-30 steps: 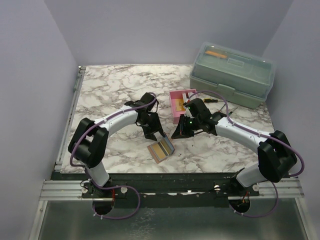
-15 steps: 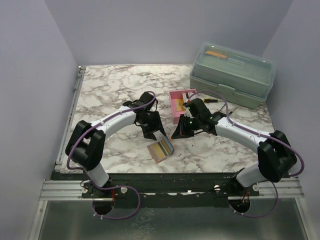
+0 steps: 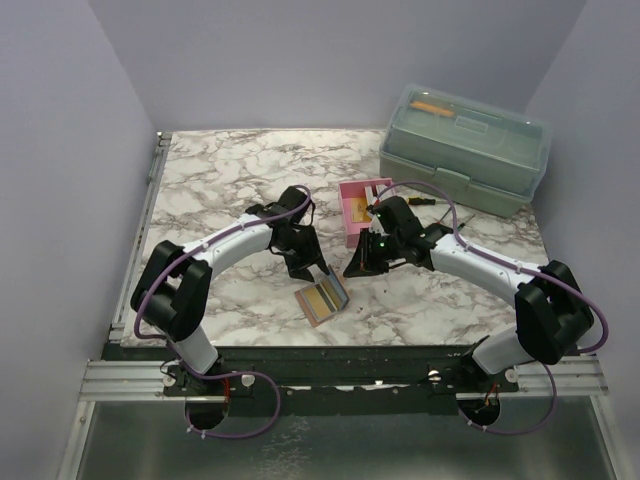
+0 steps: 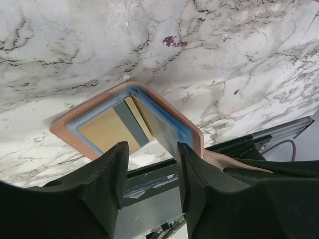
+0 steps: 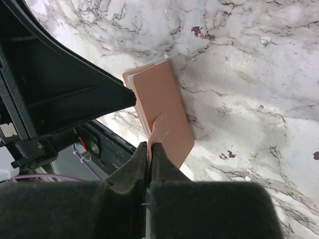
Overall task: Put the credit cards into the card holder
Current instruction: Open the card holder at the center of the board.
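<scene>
The card holder (image 3: 322, 297) lies open on the marble near the table's front edge. In the left wrist view the card holder (image 4: 70, 130) shows a yellow-orange card (image 4: 104, 130) with a grey stripe and blue card edges (image 4: 177, 129) tucked inside. Its right flap stands up. My left gripper (image 4: 149, 172) is open and empty just above the holder; it also shows in the top view (image 3: 305, 268). My right gripper (image 5: 150, 149) is shut on the holder's small strap (image 5: 162, 127) and holds the outer flap (image 5: 164, 99) raised; it also shows in the top view (image 3: 357, 266).
A pink tray (image 3: 350, 212) stands behind the right gripper, with a screwdriver (image 3: 420, 200) beside it. A large grey-green toolbox (image 3: 465, 148) sits at the back right. The table's front rail (image 3: 330, 350) runs just below the holder.
The left arm has shifted slightly. The holder and the right gripper stay where they were.
</scene>
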Available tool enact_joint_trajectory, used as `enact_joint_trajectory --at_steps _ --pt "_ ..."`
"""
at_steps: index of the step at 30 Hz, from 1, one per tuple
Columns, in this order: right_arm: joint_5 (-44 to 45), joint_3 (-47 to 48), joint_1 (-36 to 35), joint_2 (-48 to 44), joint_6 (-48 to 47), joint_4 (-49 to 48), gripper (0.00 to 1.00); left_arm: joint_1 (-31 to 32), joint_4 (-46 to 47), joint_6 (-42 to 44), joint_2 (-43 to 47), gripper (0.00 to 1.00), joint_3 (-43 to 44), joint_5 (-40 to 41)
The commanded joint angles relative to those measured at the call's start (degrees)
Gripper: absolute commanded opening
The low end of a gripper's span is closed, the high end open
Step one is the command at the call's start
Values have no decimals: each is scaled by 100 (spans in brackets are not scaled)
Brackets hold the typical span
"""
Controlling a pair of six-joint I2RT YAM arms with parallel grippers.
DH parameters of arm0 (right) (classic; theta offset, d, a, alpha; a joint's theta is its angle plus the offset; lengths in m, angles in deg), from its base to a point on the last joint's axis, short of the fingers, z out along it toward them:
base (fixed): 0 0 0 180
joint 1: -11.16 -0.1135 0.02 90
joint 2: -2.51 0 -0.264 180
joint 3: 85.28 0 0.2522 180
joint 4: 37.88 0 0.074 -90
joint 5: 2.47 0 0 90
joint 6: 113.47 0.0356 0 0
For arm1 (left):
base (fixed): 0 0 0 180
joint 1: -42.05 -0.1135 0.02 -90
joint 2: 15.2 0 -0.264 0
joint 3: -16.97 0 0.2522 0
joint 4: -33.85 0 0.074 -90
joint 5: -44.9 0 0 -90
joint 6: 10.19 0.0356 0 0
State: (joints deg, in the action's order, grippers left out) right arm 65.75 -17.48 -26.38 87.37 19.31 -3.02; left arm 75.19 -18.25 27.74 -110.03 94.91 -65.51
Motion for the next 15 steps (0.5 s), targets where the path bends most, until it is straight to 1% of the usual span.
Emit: enact_joint_trajectory --at_steps 1,5,9,13,15 --pt "-137 87 19 109 -195 82 0 41 152 35 -23 48 -85 -99" --pt "-314 99 10 169 -342 -21 0 43 178 148 -159 48 -161 -16" --pt "-408 76 -5 175 -452 -77 4 43 195 206 -192 47 -283 51" --pt "-498 61 -33 190 -509 -133 13 43 188 223 -129 46 -407 67" --pt "-508 72 -58 197 -553 -146 21 43 191 216 -89 46 -455 63"
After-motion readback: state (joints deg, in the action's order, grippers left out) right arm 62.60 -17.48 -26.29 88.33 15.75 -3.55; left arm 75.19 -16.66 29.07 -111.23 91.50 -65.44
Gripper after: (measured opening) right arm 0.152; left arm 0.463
